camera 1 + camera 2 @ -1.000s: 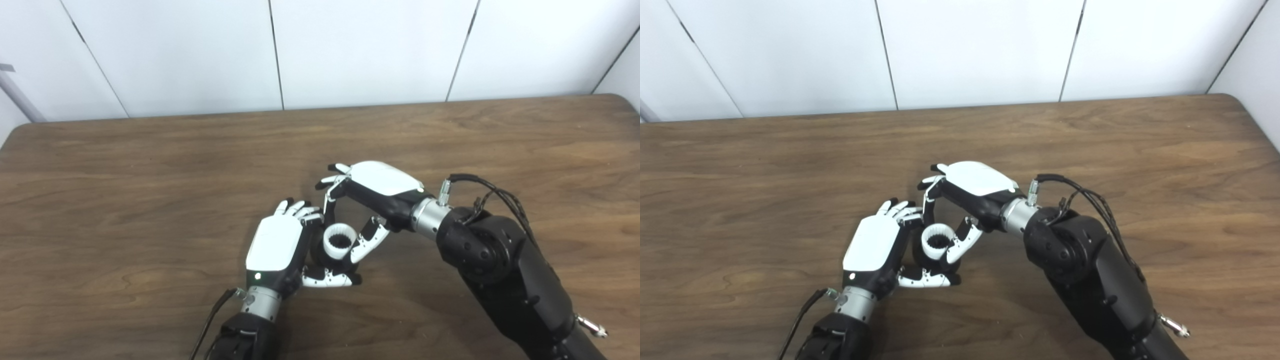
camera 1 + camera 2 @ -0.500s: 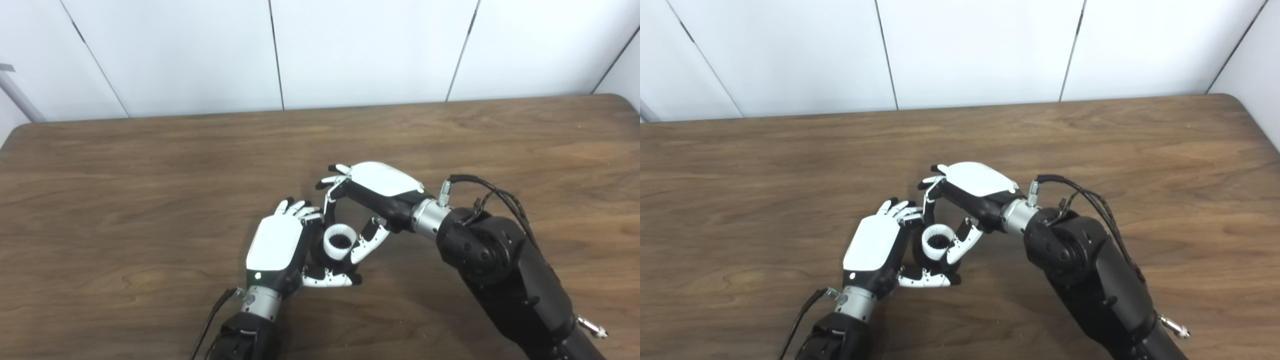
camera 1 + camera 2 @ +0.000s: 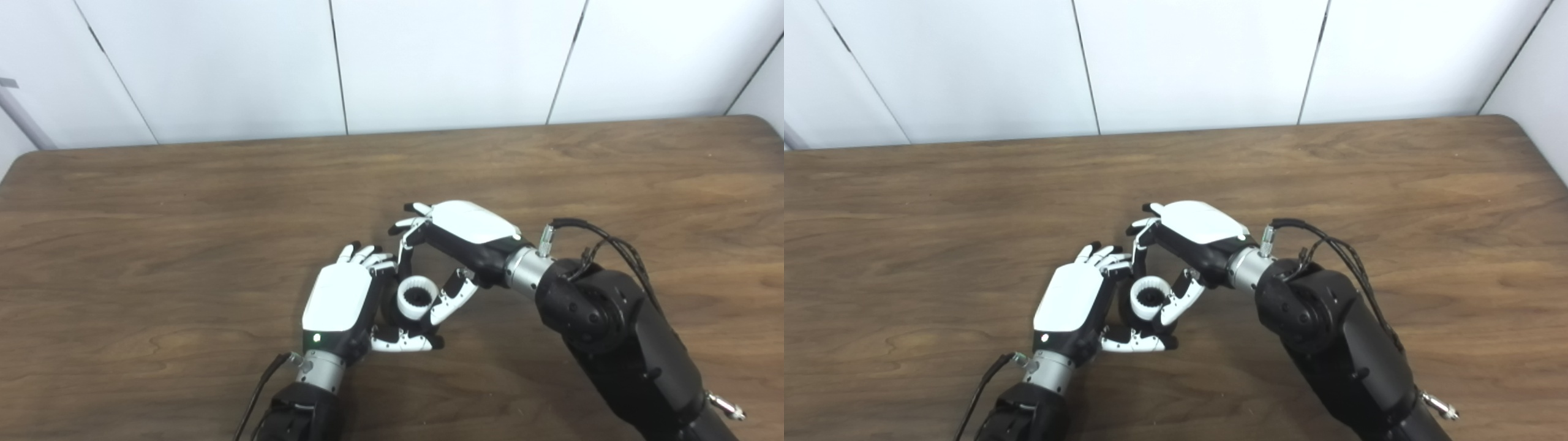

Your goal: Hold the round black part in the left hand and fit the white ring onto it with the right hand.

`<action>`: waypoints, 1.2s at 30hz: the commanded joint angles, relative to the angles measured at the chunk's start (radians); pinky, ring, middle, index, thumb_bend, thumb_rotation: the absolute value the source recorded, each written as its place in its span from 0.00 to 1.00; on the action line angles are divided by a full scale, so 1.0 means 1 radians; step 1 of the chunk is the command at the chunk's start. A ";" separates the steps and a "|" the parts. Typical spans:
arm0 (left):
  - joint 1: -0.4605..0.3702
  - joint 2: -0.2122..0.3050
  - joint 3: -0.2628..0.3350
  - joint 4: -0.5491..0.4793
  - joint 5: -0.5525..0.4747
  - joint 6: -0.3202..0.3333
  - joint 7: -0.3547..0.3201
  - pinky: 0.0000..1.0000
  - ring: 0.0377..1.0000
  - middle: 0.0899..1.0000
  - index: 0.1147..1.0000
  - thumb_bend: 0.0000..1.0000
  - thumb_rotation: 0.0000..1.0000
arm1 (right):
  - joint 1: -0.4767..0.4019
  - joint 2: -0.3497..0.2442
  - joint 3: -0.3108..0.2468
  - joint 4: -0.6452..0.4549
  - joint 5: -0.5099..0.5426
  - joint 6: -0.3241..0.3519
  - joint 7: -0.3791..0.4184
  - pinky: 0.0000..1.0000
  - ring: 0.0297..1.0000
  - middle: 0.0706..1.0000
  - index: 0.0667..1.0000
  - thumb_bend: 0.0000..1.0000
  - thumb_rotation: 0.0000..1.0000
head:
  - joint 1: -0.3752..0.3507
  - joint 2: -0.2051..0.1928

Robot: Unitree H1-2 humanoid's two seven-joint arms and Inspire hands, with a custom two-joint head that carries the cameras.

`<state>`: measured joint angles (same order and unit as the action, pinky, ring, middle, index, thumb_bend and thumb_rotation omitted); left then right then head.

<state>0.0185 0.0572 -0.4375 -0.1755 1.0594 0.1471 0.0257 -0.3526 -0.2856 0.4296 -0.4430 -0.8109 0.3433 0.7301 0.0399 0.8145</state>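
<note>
My left hand [image 3: 339, 300] is curled around the round black part [image 3: 390, 304], which shows only as a dark edge between its fingers and thumb. The white ring [image 3: 417, 298], toothed inside, sits on top of that part. My right hand [image 3: 454, 242] reaches in from the right and pinches the ring between its fingers and thumb. Both hands meet just above the wooden table [image 3: 184, 202]. In the right eye view the ring [image 3: 1150, 297] shows between the left hand [image 3: 1069, 303] and the right hand [image 3: 1193, 236].
A white panelled wall [image 3: 429, 61] runs behind the table's far edge. A grey pole [image 3: 21, 119] leans at the far left. Cables [image 3: 603, 245] loop off my right wrist.
My right hand and forearm have sunk slightly toward the table. The ring and left hand have stayed in place.
</note>
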 commanded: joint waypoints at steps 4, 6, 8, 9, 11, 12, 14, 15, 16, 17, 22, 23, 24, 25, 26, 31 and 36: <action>-0.028 -0.008 0.006 -0.024 0.008 -0.003 0.018 0.96 0.88 0.76 0.42 0.52 0.05 | -0.019 -0.006 -0.002 -0.018 0.001 -0.036 -0.021 1.00 1.00 0.86 0.45 0.52 0.13 | 0.000 -0.001; -0.028 -0.009 0.006 -0.026 0.008 0.000 0.014 0.96 0.88 0.76 0.42 0.52 0.05 | -0.018 -0.010 -0.002 -0.016 0.001 -0.043 -0.025 1.00 1.00 0.86 0.45 0.52 0.13 | 0.000 -0.001; -0.027 -0.009 0.008 -0.026 0.004 0.001 0.012 0.97 0.88 0.76 0.42 0.52 0.05 | -0.017 -0.014 -0.002 -0.016 0.000 -0.048 -0.026 1.00 1.00 0.86 0.45 0.52 0.13 | 0.000 -0.002; -0.027 -0.009 0.008 -0.027 0.003 0.000 0.013 0.97 0.88 0.76 0.42 0.52 0.05 | -0.017 -0.017 -0.001 -0.016 -0.001 -0.049 -0.024 1.00 1.00 0.86 0.45 0.52 0.14 | 0.000 -0.002; -0.026 -0.009 0.009 -0.026 0.001 -0.001 0.013 0.98 0.88 0.76 0.42 0.52 0.05 | -0.018 -0.021 0.000 -0.018 -0.008 -0.048 -0.016 1.00 1.00 0.86 0.45 0.52 0.14 | -0.002 -0.002; -0.026 -0.008 0.009 -0.027 0.000 -0.001 0.011 0.98 0.88 0.76 0.42 0.52 0.05 | -0.019 -0.023 0.000 -0.020 -0.011 -0.044 -0.009 1.00 1.00 0.87 0.45 0.52 0.14 | -0.002 -0.002; -0.026 -0.009 0.009 -0.028 0.000 0.000 0.008 0.98 0.89 0.76 0.42 0.52 0.05 | -0.020 -0.024 0.000 -0.023 -0.013 -0.038 0.002 1.00 1.00 0.87 0.46 0.52 0.14 | -0.002 -0.003; -0.026 -0.009 0.009 -0.028 0.001 0.000 0.008 0.98 0.89 0.76 0.42 0.52 0.05 | -0.020 -0.025 -0.001 -0.025 -0.013 -0.036 0.005 1.00 1.00 0.88 0.46 0.52 0.14 | -0.002 -0.003; -0.027 -0.009 0.010 -0.027 0.001 -0.001 0.008 0.98 0.88 0.76 0.42 0.52 0.05 | -0.021 -0.024 -0.001 -0.026 -0.014 -0.034 0.008 1.00 1.00 0.88 0.46 0.52 0.14 | -0.002 -0.003; -0.027 -0.009 0.010 -0.027 0.001 -0.001 0.007 0.98 0.88 0.76 0.42 0.52 0.05 | -0.021 -0.023 -0.002 -0.027 -0.015 -0.033 0.010 1.00 1.00 0.88 0.46 0.52 0.15 | -0.002 -0.003; -0.026 -0.009 0.012 -0.031 0.003 0.005 -0.003 0.98 0.89 0.76 0.42 0.52 0.05 | -0.022 -0.022 -0.008 -0.027 -0.013 -0.041 0.011 1.00 1.00 0.89 0.60 0.94 0.21 | -0.001 -0.004; -0.026 -0.010 0.012 -0.031 0.003 0.005 -0.001 0.98 0.89 0.76 0.42 0.52 0.05 | -0.023 -0.022 -0.009 -0.027 -0.015 -0.041 0.012 1.00 1.00 0.89 0.61 0.95 0.22 | -0.001 -0.004; -0.025 -0.010 0.013 -0.031 0.003 0.005 0.000 0.98 0.89 0.76 0.42 0.52 0.05 | -0.025 -0.021 -0.009 -0.028 -0.017 -0.042 0.013 1.00 1.00 0.90 0.61 0.97 0.23 | -0.001 -0.004; -0.025 -0.011 0.013 -0.030 0.003 0.004 0.002 0.98 0.89 0.76 0.42 0.52 0.05 | -0.026 -0.021 -0.010 -0.028 -0.018 -0.042 0.013 1.00 1.00 0.90 0.61 0.99 0.24 | -0.003 -0.005; -0.025 -0.011 0.013 -0.028 0.003 0.003 0.004 0.98 0.89 0.76 0.42 0.52 0.05 | -0.026 -0.021 -0.010 -0.028 -0.018 -0.042 0.013 1.00 1.00 0.90 0.62 0.99 0.24 | -0.003 -0.005; -0.028 -0.013 0.012 -0.028 0.008 0.006 0.001 0.98 0.89 0.76 0.42 0.52 0.05 | -0.029 -0.023 -0.015 -0.026 -0.012 -0.047 0.012 1.00 1.00 0.90 0.62 1.00 0.25 | -0.002 -0.006; -0.030 -0.015 0.010 -0.019 0.007 0.002 0.012 0.98 0.88 0.76 0.42 0.52 0.05 | -0.031 -0.024 -0.021 -0.021 -0.006 -0.055 0.004 1.00 1.00 0.90 0.62 1.00 0.26 | -0.002 -0.008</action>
<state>0.0171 0.0539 -0.4266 -0.1781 1.0580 0.1546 0.0166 -0.3505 -0.3035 0.4225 -0.4432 -0.8214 0.3089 0.7537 0.0368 0.8054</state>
